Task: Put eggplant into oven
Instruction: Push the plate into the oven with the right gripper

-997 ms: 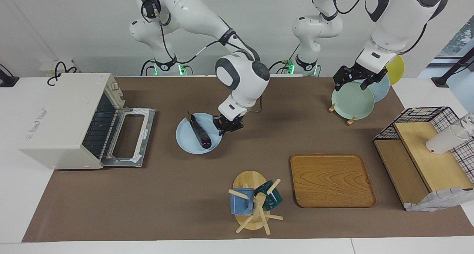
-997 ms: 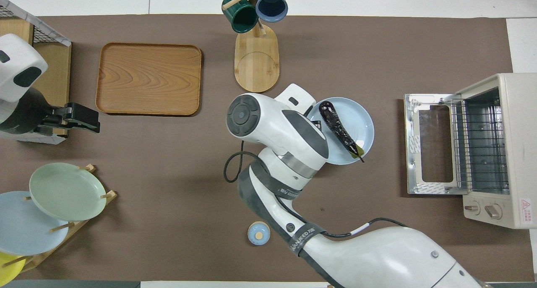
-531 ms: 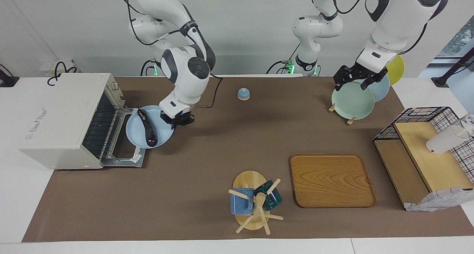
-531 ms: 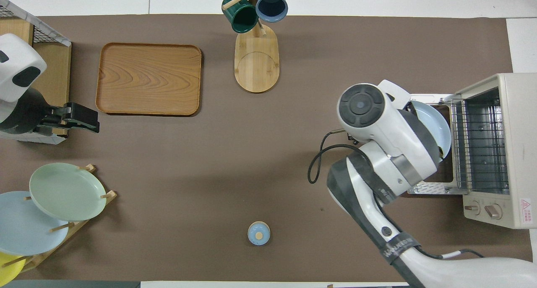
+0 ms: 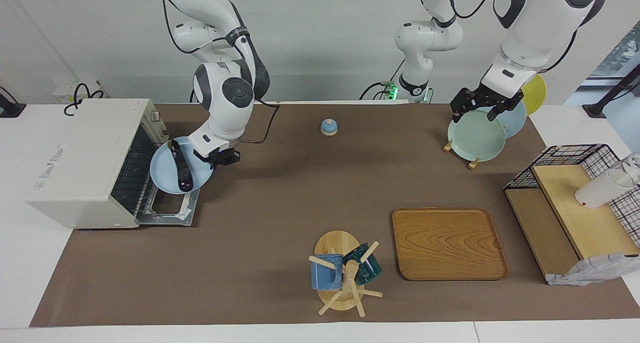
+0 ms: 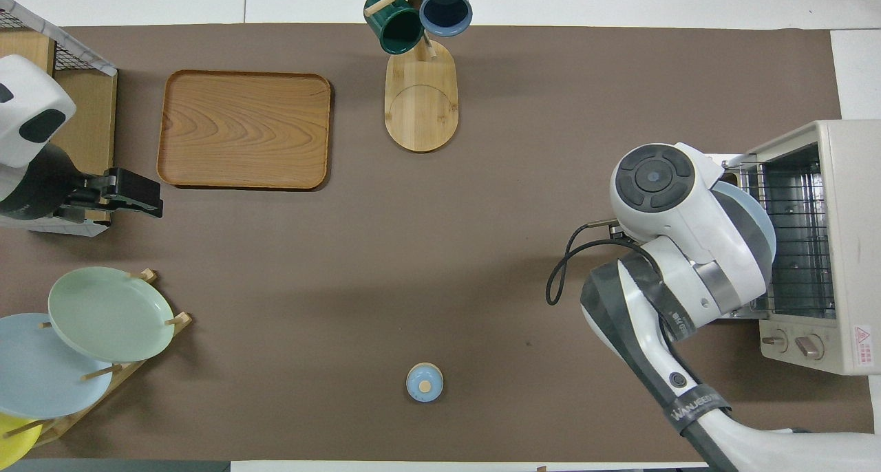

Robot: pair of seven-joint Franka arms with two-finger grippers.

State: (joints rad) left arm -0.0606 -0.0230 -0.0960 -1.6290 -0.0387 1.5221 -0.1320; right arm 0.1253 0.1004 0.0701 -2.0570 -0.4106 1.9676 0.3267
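The eggplant point(image 5: 181, 172) lies on a light blue plate point(image 5: 161, 175). My right gripper point(image 5: 216, 156) is shut on the plate's rim and holds the plate tilted in the air over the dropped-down door of the oven point(image 5: 85, 158), right at its opening. In the overhead view the right arm hides the eggplant. Only an edge of the plate point(image 6: 759, 214) shows there, in front of the oven point(image 6: 836, 252) and its wire rack. My left gripper point(image 5: 479, 108) waits open and empty in the air between the plate rack and the wire basket; it also shows in the overhead view point(image 6: 141, 200).
A plate rack point(image 5: 475, 135) with green, blue and yellow plates stands toward the left arm's end. A small blue lid point(image 5: 328, 127) lies near the robots. A wooden tray point(image 5: 447, 243), a mug tree point(image 5: 345, 273) and a wire basket point(image 5: 575, 203) stand farther out.
My right arm carried the plate with the eggplant from the table's middle to the oven's open door. The blue lid came into view. The left arm has not moved.
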